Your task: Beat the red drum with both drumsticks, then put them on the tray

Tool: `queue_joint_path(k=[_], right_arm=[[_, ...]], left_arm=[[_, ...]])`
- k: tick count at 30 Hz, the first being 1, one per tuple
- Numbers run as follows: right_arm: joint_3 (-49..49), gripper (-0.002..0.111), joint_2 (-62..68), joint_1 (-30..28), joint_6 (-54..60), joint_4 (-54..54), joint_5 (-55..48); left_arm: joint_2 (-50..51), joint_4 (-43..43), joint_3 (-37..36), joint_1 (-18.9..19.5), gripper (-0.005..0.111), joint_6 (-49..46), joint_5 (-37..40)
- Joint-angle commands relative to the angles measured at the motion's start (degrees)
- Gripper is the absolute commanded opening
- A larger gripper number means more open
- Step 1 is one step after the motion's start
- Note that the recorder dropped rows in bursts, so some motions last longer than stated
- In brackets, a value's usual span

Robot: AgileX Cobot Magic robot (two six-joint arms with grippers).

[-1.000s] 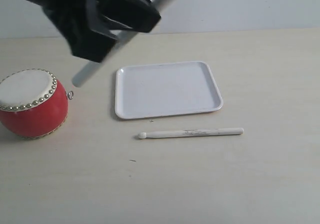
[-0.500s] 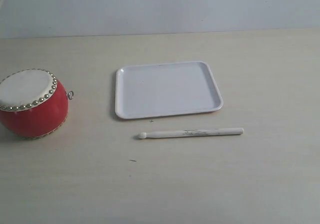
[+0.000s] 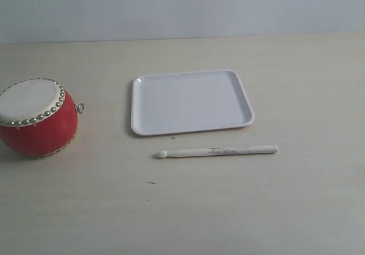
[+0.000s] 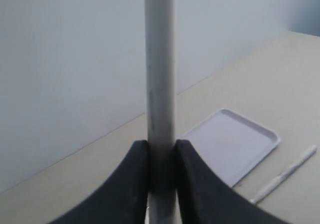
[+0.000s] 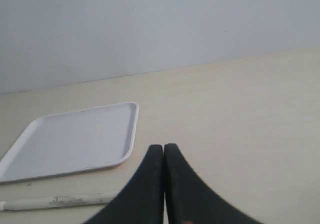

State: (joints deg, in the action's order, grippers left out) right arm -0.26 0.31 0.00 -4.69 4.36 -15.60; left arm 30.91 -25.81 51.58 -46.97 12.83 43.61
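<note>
Red drum (image 3: 35,124) at the left of the counter (image 3: 228,209) in the exterior view, standing upright, cream skin on top, metal studs round the rim, small ring on the side facing the tray (image 3: 191,101). Tray flat at mid-counter, well apart from the red drum. Loose drumstick (image 3: 218,150) lying on the counter just below the tray's lower edge in that view, roughly parallel to it and not touching, rounded tip pointing toward the drum's side. Held drumstick (image 4: 160,73) clenched between the left jaws, shaft rising straight out of them against the pale wall (image 4: 75,58), raised well above the counter. Right jaws pressed together on nothing, held above counter height, well away from the loose drumstick and the tray.
</note>
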Motion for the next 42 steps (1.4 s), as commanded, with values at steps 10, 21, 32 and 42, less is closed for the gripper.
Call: queue_joint_path(k=[10,21,32,42], right_arm=[[0.26,0.0,-0.31,-0.34,-5.89,6.24,13.78],[0.26,0.0,-0.31,-0.34,-6.02,9.48,16.58],[0.26,0.0,-0.31,-0.34,-6.02,10.46,17.29],[-11.89,0.0,-0.31,3.23,-5.41,10.47,13.94]], left_arm=[[-6.11,-12.0,-0.25,-0.24,0.0,15.12,4.3],[-8.85,-30.63,-11.04,-0.24,0.0,39.89,-8.29],[-19.8,-70.49,-30.3,-0.24,0.0,85.55,-9.86],[-23.77,-74.14,-43.37,-0.24,0.0,92.71,-7.76]])
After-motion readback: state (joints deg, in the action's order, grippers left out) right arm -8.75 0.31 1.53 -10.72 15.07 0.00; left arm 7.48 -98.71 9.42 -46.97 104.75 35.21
